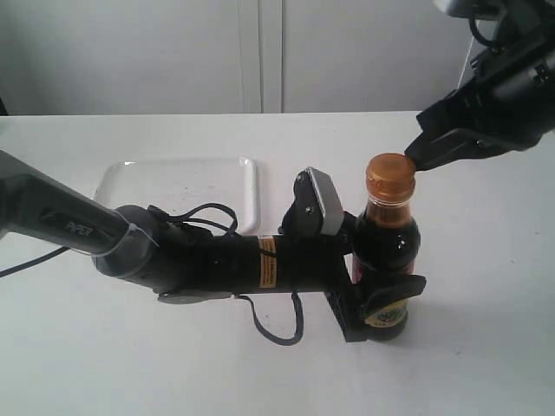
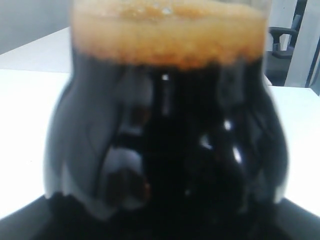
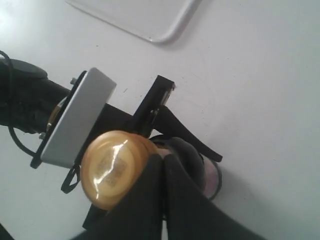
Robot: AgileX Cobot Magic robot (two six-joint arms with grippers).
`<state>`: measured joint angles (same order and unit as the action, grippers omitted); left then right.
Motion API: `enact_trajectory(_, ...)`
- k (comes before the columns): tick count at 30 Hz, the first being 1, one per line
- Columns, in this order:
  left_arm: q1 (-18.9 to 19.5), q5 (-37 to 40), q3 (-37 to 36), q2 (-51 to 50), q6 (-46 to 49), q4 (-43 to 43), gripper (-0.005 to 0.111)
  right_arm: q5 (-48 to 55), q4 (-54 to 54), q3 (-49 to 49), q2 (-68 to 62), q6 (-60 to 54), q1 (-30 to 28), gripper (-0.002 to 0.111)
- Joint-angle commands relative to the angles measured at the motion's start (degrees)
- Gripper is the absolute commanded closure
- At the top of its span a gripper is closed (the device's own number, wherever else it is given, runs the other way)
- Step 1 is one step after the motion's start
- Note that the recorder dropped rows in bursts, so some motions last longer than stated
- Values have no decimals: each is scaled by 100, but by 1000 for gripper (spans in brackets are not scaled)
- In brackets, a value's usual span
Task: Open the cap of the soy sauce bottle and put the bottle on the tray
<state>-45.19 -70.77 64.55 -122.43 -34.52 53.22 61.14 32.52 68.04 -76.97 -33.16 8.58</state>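
While the exterior view has the left gripper (image 1: 382, 296) clamped round the upright soy sauce bottle (image 1: 386, 236) on the table (image 1: 486, 347), off the tray (image 1: 252, 186), the left wrist view is all dark glass (froth on top), and the right wrist view shows the right gripper (image 3: 162, 164) pressed together against the cap (image 3: 111, 169).

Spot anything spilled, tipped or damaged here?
Nothing spilled or tipped. The soy sauce bottle stands upright in the left gripper, cap closed. Only oddity: froth up in its neck.

bottle (image 1: 386, 234): one
cap (image 1: 388, 176): one
tray (image 1: 173, 186): one
table (image 1: 486, 347): one
grippers: two, left gripper (image 1: 388, 282) and right gripper (image 1: 414, 162)
arms: two, left arm (image 1: 69, 225) and right arm (image 1: 520, 82)
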Motion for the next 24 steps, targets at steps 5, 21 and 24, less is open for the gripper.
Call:
enact_trajectory(5, -23, 338, -47, -29, -25, 135, 107, 323, 927, 55, 13, -309, 7, 108)
enact_trajectory(21, -23, 338, -47, -29, -25, 135, 107, 615, 1051, 55, 13, -261, 626, 108)
enact_trajectory(24, -23, 338, -47, -29, -25, 135, 107, 221, 878, 89, 79, -292, 627, 108)
